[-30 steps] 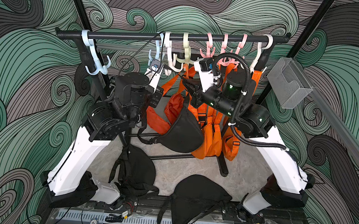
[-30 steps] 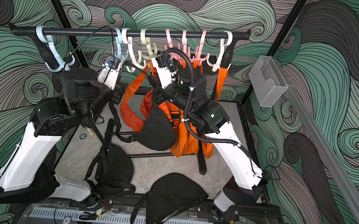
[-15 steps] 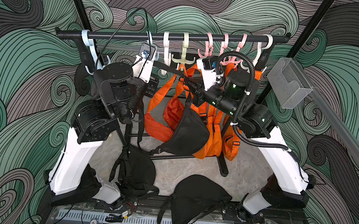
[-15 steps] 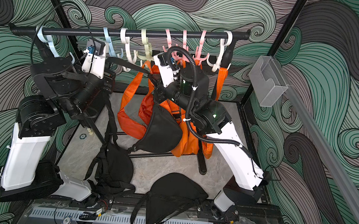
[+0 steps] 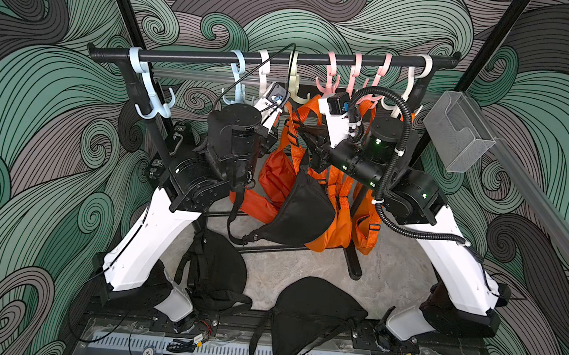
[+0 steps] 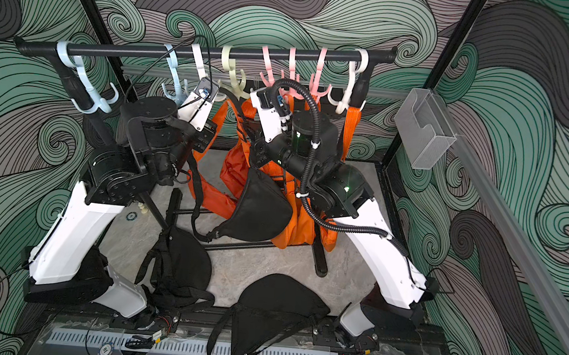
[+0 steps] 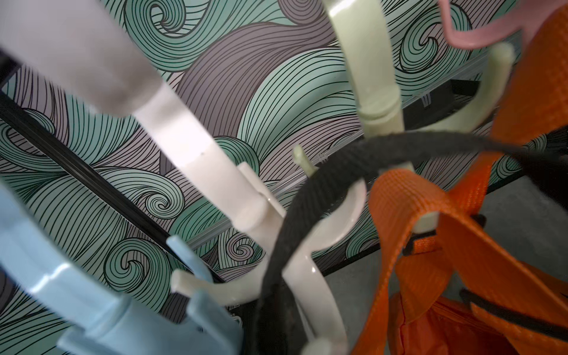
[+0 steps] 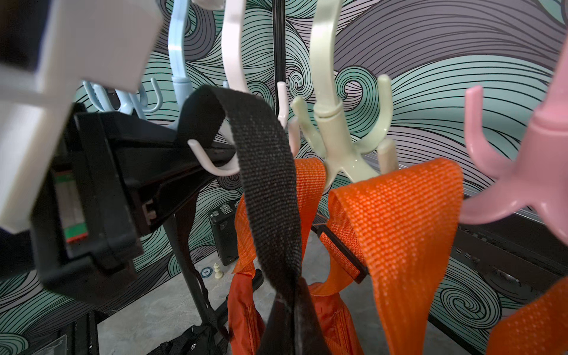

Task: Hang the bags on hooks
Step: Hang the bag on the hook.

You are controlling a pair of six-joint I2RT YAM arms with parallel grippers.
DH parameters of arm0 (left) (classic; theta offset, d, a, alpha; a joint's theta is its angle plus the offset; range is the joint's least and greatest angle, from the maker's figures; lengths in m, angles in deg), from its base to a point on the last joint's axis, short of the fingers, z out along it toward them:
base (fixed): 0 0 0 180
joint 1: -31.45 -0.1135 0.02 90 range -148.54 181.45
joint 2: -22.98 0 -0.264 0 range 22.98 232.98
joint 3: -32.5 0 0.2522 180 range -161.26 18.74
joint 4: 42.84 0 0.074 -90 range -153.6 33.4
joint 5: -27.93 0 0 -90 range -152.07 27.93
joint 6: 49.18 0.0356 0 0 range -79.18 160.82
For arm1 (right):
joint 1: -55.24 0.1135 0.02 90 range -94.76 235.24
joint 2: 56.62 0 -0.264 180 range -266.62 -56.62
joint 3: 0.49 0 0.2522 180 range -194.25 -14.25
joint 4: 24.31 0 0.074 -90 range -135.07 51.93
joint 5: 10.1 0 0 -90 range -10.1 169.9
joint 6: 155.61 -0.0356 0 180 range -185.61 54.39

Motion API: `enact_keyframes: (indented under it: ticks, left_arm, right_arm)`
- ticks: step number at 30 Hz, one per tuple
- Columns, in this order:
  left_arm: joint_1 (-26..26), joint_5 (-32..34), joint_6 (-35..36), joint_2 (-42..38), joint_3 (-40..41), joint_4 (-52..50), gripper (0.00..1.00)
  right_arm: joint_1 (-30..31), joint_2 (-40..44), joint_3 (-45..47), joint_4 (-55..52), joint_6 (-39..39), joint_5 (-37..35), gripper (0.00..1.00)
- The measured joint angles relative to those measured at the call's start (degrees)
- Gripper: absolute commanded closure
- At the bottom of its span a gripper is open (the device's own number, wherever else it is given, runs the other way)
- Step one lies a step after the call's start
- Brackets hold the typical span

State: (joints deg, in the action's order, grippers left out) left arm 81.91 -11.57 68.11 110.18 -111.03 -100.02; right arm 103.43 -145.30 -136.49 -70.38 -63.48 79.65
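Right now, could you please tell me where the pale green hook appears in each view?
In a top view: pale green hook on the rail, beside the pink hook.
In a top view: same place.
Left wrist: partly behind the black strap.
Right wrist: beside the pink hook.
Shared landmark: the orange strap hanging on it.

left hand (image 8: 215, 150): clamped, raised | right hand (image 5: 313, 152): clamped, raised

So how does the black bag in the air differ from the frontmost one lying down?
The raised bag dangles by its strap, up at the hooks; the front bag lies flat on the table. The raised bag hangs before orange bags; the front bag touches none. Both are black rounded pouches.
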Motion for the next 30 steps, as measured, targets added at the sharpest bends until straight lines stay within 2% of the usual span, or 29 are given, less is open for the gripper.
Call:
enact_keyframes:
  ticks: [8, 16, 20, 24, 30]
  left_arm:
    - [-2.14, -0.90, -4.39, -3.91, 6.99, -2.99, 1.00]
    - [-3.28, -5.99, -9.09, -5.38, 8.96, -6.40, 0.99]
    - [-3.48, -7.85, -10.71, -6.86, 9.20, -7.08, 0.77]
    - [-3.56, -9.09, -12.17, -8.11, 9.62, -8.31, 0.49]
    - [-3.56, -10.58, -13.81, -9.27, 11.28, -8.92, 0.27]
  right_arm:
    - [-0.04, 2.23, 6.03, -0.13, -0.04, 0.00, 1.00]
    - [-0.04, 4.26, 10.29, 0.28, -0.02, 0.02, 1.00]
    - [-0.02, 6.97, 13.62, 1.05, 0.20, -1.05, 1.00]
    - [-1.27, 10.19, 17.59, 0.90, 0.22, -2.69, 1.00]
    - [-3.21, 13.11, 22.73, 1.11, -0.66, -2.97, 0.99]
